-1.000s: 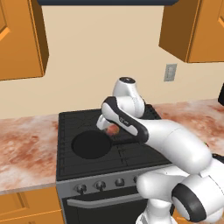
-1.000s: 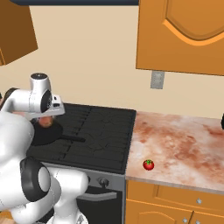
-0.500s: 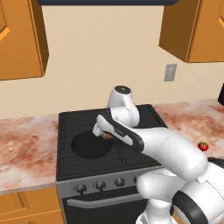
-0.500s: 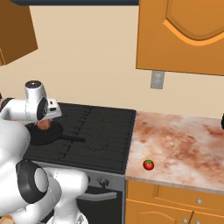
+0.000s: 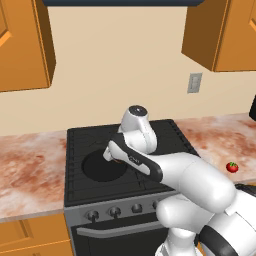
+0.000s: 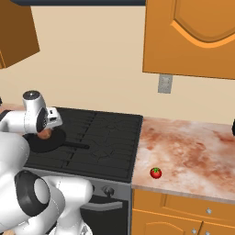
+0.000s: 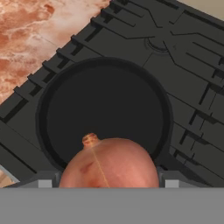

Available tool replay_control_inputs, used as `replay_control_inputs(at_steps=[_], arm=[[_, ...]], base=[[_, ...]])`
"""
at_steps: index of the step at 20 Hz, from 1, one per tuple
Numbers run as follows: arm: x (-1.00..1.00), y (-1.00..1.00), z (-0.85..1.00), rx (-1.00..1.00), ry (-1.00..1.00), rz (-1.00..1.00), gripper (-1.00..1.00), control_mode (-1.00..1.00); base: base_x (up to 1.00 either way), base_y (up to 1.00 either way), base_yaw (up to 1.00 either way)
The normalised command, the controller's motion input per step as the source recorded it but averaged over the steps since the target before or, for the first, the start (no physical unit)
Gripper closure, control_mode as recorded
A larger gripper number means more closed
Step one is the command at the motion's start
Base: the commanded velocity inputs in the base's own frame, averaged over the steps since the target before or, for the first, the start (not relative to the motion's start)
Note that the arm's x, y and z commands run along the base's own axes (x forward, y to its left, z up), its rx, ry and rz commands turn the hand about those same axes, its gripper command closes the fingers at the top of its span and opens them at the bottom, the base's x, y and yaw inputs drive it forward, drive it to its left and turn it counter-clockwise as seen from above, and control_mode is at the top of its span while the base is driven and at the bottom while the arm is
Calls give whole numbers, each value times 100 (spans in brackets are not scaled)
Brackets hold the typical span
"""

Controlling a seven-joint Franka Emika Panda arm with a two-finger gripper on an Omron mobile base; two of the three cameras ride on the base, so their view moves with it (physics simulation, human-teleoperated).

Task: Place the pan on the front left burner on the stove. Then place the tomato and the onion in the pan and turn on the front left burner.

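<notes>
**Onion carried over the pan, tomato waiting on the counter**

Marbled reddish countertop (image 5: 30,165) ran along the wall under orange cabinets, with the black stove (image 5: 80,142) set into it. On the stove's near left quarter, the front left burner (image 5: 75,187) carried the pan (image 5: 97,167), a flat all-black disc whose straight handle (image 6: 75,146) pointed right across the grates.

Just right of the pan's centre, the gripper (image 5: 114,156) hung close above it with the onion (image 7: 109,166) between its fingers; the jaws stood wide, pinching the bulb across its broad middle. From the hand camera the brownish-pink onion sat directly over the pan's dark floor, its stem nub up. Whether it touched the pan could not be told.

An onion like this looked firm, dry-skinned and light, so a grip across the widest part should hold it, though the papery skin might slip if squeezed off-centre. Being round, it would probably roll a little once let go, so a low release seemed wise.

Just to the right, a short gap from the stove, the tomato (image 6: 155,173) sat on the counter near its front edge. It looked softer and smoother, best taken gently around its equator, clear of the green stem.
</notes>
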Motion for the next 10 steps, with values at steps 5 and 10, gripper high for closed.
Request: replay_control_inputs(at_steps=[5, 10], arm=[[0, 12, -8, -3, 0, 0, 100, -100], [0, 6, -12, -4, 0, 0, 100, -100]], base=[[0, 0, 0], [0, 0, 0]])
